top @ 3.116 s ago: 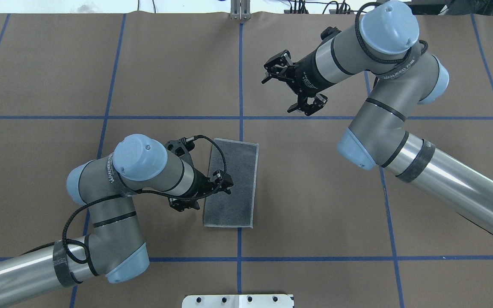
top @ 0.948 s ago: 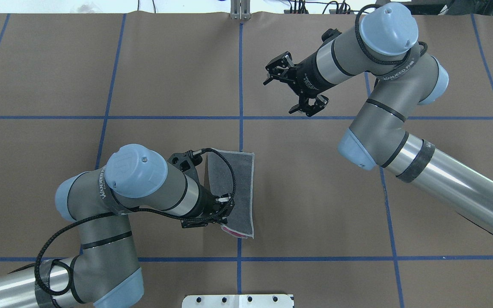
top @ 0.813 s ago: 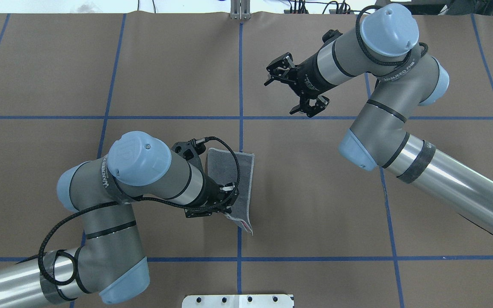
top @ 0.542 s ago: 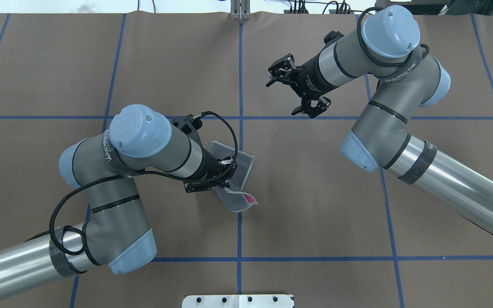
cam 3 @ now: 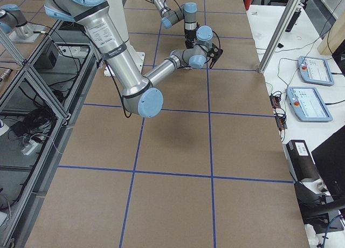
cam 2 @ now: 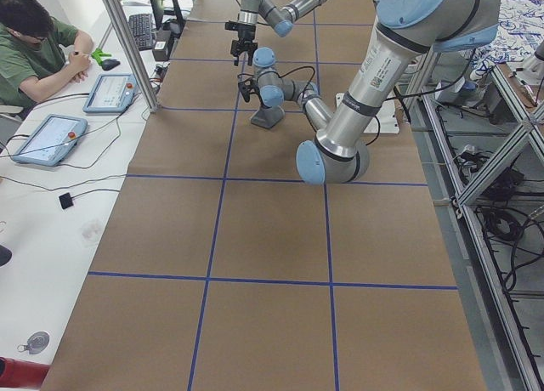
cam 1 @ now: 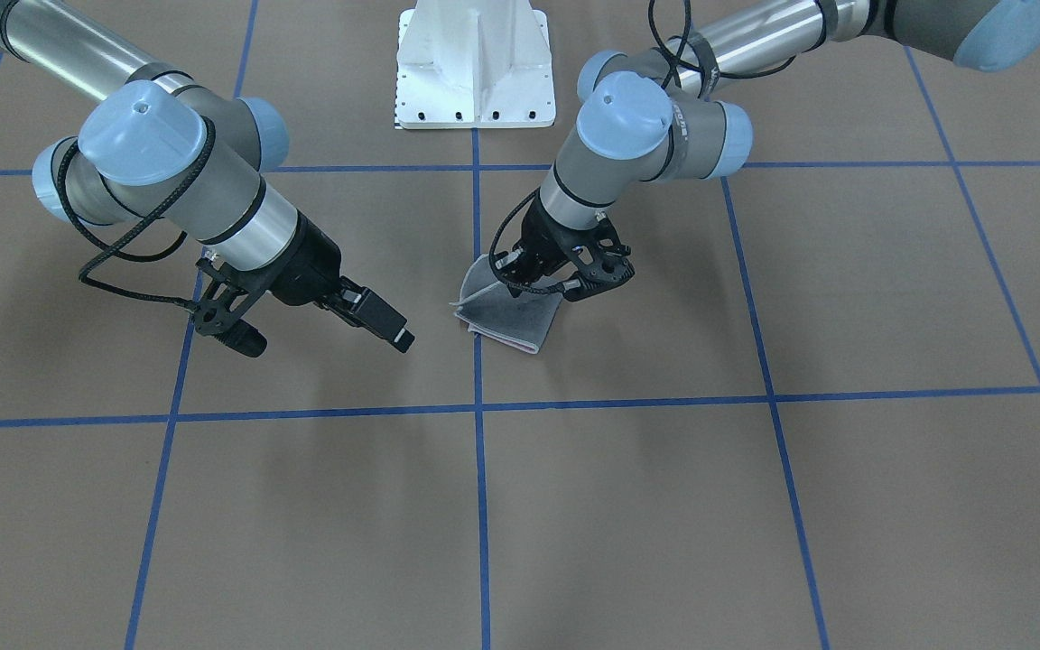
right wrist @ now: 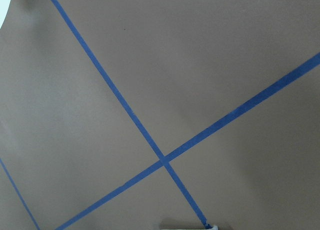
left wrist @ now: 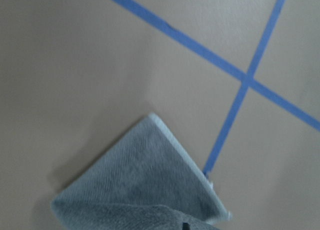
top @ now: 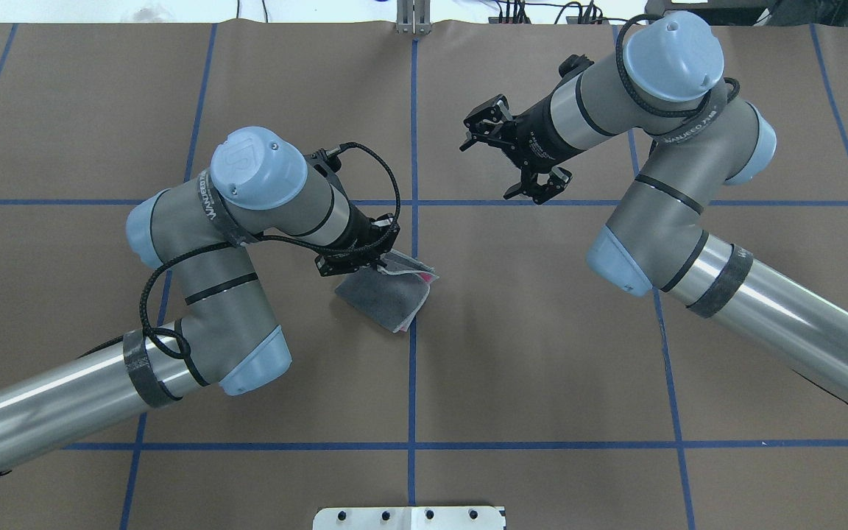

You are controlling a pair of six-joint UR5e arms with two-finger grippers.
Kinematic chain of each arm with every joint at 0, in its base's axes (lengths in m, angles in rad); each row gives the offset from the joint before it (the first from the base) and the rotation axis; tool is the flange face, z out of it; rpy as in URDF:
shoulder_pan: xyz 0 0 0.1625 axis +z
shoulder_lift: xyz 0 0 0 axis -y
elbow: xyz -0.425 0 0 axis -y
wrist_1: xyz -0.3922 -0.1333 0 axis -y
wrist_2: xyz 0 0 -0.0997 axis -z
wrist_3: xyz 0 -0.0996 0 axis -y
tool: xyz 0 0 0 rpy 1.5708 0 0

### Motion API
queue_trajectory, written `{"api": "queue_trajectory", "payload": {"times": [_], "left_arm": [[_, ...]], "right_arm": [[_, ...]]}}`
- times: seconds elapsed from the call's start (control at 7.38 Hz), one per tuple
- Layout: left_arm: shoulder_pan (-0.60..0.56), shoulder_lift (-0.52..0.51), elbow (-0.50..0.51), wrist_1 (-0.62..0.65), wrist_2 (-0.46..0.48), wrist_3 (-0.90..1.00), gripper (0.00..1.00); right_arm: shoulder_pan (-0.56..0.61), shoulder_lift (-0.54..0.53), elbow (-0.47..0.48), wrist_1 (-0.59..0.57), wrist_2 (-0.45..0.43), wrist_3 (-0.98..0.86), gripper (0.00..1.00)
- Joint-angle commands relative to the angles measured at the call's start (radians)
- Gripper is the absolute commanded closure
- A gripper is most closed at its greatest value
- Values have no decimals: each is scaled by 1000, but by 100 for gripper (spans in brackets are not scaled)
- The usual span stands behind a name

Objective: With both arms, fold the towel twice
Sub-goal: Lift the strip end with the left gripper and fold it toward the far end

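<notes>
Towel: lay folded, grey face out; one corner was pinched between left gripper jaws. Right gripper: jaws stood wide, empty.

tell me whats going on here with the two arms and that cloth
The left gripper is pinching one edge of the towel, which lies doubled over on the table, dark grey side out with a little pink at the edge. The second fold looks to be in progress. The right gripper hangs open farther out, apart from the towel and holding nothing.
</notes>
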Motion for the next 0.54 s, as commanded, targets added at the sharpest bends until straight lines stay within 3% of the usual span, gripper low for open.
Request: {"api": "queue_trajectory", "payload": {"times": [0.0, 0.41], "left_arm": [[-9, -4, 123, -104, 0, -4, 100], [-10, -6, 163, -141, 2, -7, 100]], "right_arm": [[0, 0, -4, 0, -2, -6, 0], [1, 0, -13, 0, -2, -12, 0]]}}
